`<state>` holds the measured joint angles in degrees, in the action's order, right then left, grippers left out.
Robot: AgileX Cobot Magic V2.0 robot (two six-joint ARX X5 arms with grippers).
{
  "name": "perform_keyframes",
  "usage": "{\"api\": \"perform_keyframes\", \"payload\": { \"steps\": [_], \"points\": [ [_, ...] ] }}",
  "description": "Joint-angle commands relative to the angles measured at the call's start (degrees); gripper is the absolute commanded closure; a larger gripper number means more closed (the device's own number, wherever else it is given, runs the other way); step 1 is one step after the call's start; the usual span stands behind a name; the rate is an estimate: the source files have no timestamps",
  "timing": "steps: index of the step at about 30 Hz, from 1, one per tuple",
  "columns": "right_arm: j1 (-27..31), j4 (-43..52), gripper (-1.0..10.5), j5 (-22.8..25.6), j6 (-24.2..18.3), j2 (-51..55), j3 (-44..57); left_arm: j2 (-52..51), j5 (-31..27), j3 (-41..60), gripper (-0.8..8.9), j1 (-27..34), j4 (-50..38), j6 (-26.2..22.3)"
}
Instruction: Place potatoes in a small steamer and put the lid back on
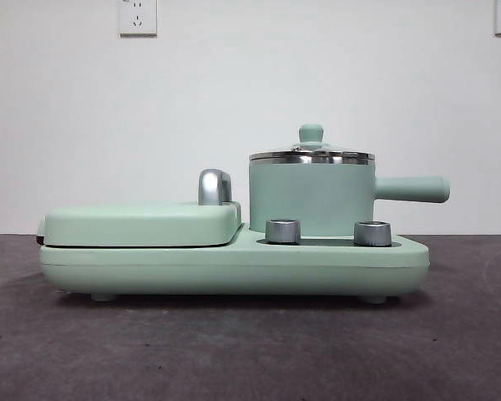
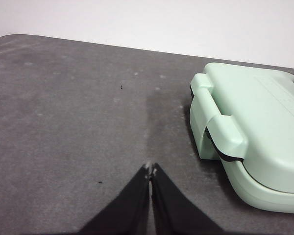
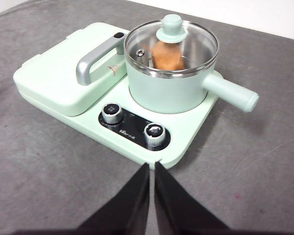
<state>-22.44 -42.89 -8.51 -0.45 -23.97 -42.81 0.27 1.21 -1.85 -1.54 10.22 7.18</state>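
Lid (image 3: 171, 41) sits on the small steamer (image 3: 169, 85), one potato inside, seen through the glass only in the right wrist view. Front view hides it. Left pincer (image 2: 151, 169) and right pincer (image 3: 152, 166) both closed, empty, off the steamer.

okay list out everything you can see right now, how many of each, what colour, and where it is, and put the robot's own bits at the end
steamer: one, mint green with steel rim, on the appliance's round end, straight handle sticking out sideways.
lid: one, clear glass, steel rim, green knob, seated on the steamer.
potato: one, orange-brown, inside the steamer under the lid.
griddle cover: one, mint green, closed, silver handle, beside the steamer.
appliance base: one, mint green, on the table.
control knobs: two, silver, on the base in front of the steamer.
table: one, dark grey.
wall sockets: two, white, on the wall.
left gripper: black, shut, over bare table beside the griddle.
right gripper: black, shut, before the base.
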Motion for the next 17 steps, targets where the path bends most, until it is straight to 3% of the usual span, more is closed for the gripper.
{"api": "perform_keyframes", "payload": {
  "steps": [1, 4, 12, 17],
  "points": [
    [1.4, 1.0, 9.3, 1.4, -4.3, 1.1, 0.9, 0.0, -0.2, 1.1, 8.08, 0.0, -0.9, -0.3],
    [5.4, 4.5, 9.3, 3.1, -6.5, 5.5, 7.4, 0.0, -0.2, 1.1, 8.08, 0.0, -0.9, -0.3],
    [17.0, 24.3, 9.3, 2.6, -6.3, 20.5, 33.1, 0.0, -0.2, 1.1, 8.08, 0.0, -0.9, -0.3],
    [19.7, 33.4, 9.3, 2.6, -4.7, 23.9, 41.3, 0.0, -0.2, 1.1, 8.08, 0.0, -0.9, -0.3]
  ]
}}
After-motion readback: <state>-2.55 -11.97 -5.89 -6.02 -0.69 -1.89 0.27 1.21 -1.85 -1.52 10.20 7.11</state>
